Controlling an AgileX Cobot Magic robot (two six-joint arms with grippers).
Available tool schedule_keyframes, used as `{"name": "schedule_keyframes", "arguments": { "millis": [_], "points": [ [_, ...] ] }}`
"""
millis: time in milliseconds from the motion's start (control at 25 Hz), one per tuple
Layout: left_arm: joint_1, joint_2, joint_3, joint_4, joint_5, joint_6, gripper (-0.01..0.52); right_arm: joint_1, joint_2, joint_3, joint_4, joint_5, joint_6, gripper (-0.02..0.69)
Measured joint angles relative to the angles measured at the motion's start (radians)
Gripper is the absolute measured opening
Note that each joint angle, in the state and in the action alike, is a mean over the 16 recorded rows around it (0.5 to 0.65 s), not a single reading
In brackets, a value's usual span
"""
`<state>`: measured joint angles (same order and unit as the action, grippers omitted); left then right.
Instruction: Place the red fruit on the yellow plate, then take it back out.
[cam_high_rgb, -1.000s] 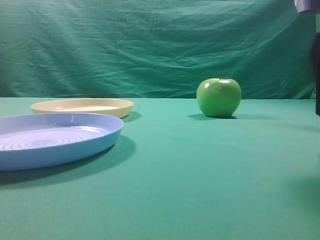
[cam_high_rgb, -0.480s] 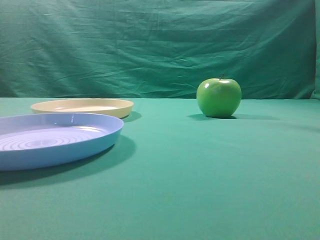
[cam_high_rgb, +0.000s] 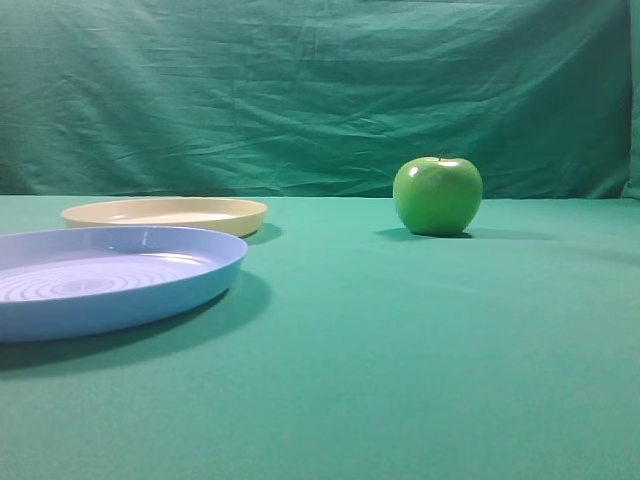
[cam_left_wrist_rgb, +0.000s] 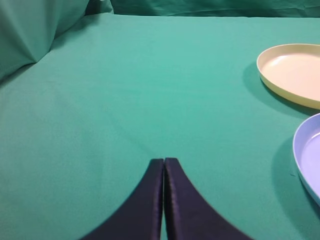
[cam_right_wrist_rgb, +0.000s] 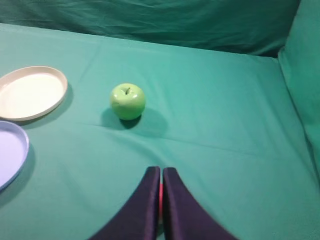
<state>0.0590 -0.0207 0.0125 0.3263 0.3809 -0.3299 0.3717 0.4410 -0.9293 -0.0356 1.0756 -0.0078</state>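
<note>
The yellow plate (cam_high_rgb: 165, 213) lies at the far left of the green table and is empty; it also shows in the left wrist view (cam_left_wrist_rgb: 295, 72) and the right wrist view (cam_right_wrist_rgb: 30, 92). Of the red fruit I see only a thin red sliver (cam_right_wrist_rgb: 160, 194) through the slit between my right fingers; the rest is hidden behind them. My right gripper (cam_right_wrist_rgb: 161, 170) is shut, with the table ahead of its tips. My left gripper (cam_left_wrist_rgb: 164, 161) is shut on nothing, left of both plates. Neither gripper shows in the exterior view.
A larger light blue plate (cam_high_rgb: 100, 280) with concentric ridges lies in front of the yellow one. A glossy green apple (cam_high_rgb: 437, 195) with a stem stands right of centre, ahead of my right gripper (cam_right_wrist_rgb: 127, 101). Green cloth rises behind and at both sides.
A dark part of the right arm stood at the right edge of the exterior view a second ago and has left that view. The plates and the apple have not moved.
</note>
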Motion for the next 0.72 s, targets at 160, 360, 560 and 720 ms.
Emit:
{"name": "schedule_keyframes", "arguments": {
  "millis": [160, 360, 560, 720],
  "points": [
    [0.000, 0.000, 0.000, 0.000, 0.000, 0.000, 0.000, 0.000, -0.067, 0.037, 0.054, -0.001, -0.034, 0.000],
    [0.000, 0.000, 0.000, 0.000, 0.000, 0.000, 0.000, -0.003, -0.120, 0.109, 0.085, -0.039, -0.050, 0.000],
    [0.000, 0.000, 0.000, 0.000, 0.000, 0.000, 0.000, -0.031, -0.168, 0.219, 0.082, -0.150, -0.051, 0.000],
    [0.000, 0.000, 0.000, 0.000, 0.000, 0.000, 0.000, -0.080, -0.220, 0.339, 0.074, -0.283, -0.052, 0.000]
  ]
}}
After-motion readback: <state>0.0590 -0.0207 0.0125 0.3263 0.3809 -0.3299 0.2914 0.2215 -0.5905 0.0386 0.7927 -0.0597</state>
